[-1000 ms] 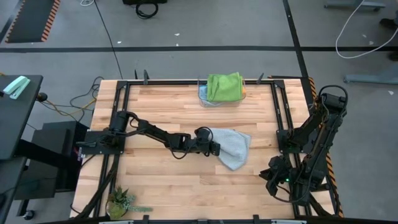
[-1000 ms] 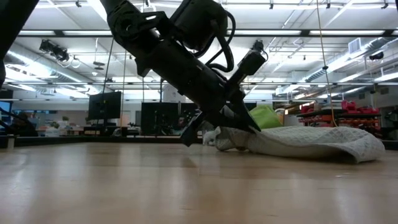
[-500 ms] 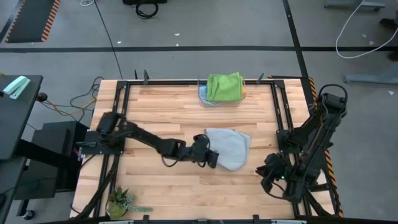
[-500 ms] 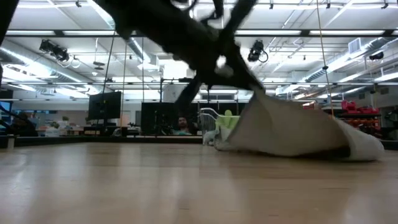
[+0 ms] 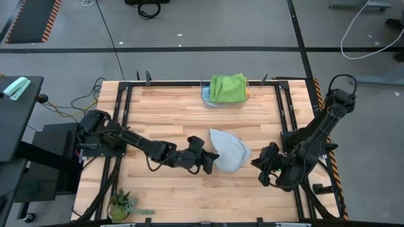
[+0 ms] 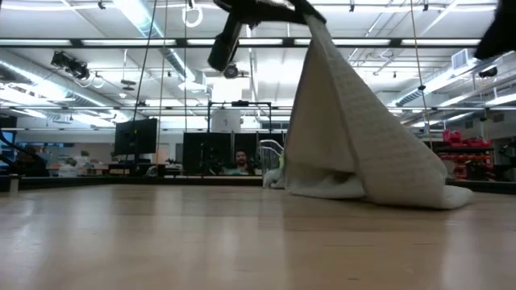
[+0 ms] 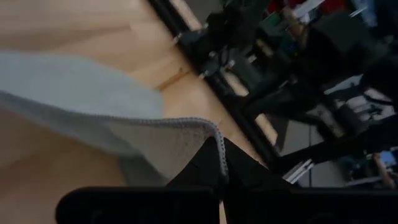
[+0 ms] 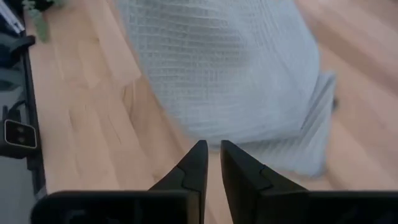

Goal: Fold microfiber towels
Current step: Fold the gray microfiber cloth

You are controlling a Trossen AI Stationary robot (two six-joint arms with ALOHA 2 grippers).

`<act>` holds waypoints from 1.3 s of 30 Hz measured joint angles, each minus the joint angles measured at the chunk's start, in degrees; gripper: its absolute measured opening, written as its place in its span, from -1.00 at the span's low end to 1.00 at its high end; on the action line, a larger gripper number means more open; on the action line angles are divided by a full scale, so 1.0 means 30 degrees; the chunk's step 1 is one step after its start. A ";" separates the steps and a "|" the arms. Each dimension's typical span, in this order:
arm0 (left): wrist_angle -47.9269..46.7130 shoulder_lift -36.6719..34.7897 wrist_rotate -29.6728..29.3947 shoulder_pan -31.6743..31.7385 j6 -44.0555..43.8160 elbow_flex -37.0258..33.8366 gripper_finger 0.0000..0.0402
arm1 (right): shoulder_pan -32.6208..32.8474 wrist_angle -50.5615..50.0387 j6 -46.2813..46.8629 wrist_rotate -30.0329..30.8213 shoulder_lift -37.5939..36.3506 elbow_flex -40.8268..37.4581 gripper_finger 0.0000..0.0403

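Overhead, left gripper pinches grey towel — corner lifted.

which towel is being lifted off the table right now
The light grey towel, pinched at a corner by the left gripper and hanging tent-like. The green towel sits in the basket at the far edge.

Two arms; one grey towel; one green towel atop basket; one potted plant.
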 joint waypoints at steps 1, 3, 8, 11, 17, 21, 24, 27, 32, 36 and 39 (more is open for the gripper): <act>0.0136 -0.0130 -0.0011 0.0065 0.0111 0.0006 -0.98 | -0.0277 0.0089 -0.0786 0.0001 -0.0245 0.0000 -0.75; 0.0033 -0.0514 -0.0004 0.0086 0.0342 0.0006 -0.98 | -0.0918 0.0296 -0.2253 0.0003 -0.0847 0.0000 -0.74; 0.0306 -0.1178 0.0087 -0.0416 0.0656 0.0006 -0.98 | -0.2868 0.1362 -0.5422 -0.0792 -0.2083 0.0000 -0.65; 0.0555 -0.1603 0.0076 -0.0978 0.0678 0.0006 -0.98 | -0.4564 0.1687 -0.7186 -0.2102 -0.2499 0.0000 -0.57; 0.0525 -0.2010 0.0037 -0.2197 0.0589 0.0006 -0.98 | -0.9329 0.2480 -1.2055 -0.8458 -0.2585 -0.0004 -0.43; 0.0357 -0.2003 0.0032 -0.3051 -0.0225 0.0006 -0.98 | -1.2292 0.2945 -1.6002 -1.2443 -0.2582 0.0000 -0.41; 0.0183 -0.1996 0.0039 -0.3576 -0.0785 0.0006 -0.98 | -1.4488 0.3378 -1.7913 -1.6049 -0.1955 0.0000 -0.42; 0.0259 -0.1996 0.0032 -0.3948 -0.1131 0.0006 -0.98 | -1.6137 0.3553 -1.8335 -1.9470 -0.0533 0.0000 -0.44; 0.0203 -0.1996 -0.0346 -0.4170 -0.1435 0.0006 -0.98 | -1.7067 0.3898 -1.9272 -2.0309 0.1582 -0.0007 -0.44; 0.0172 -0.1996 -0.0420 -0.4156 -0.1398 0.0006 -0.98 | -1.7038 0.4551 -1.9342 -2.1756 0.3293 -0.0007 -0.45; -0.0075 -0.1982 -0.0707 -0.4090 -0.1406 0.0006 -0.98 | -1.6472 0.4786 -1.9524 -2.2901 0.4092 -0.0007 -0.45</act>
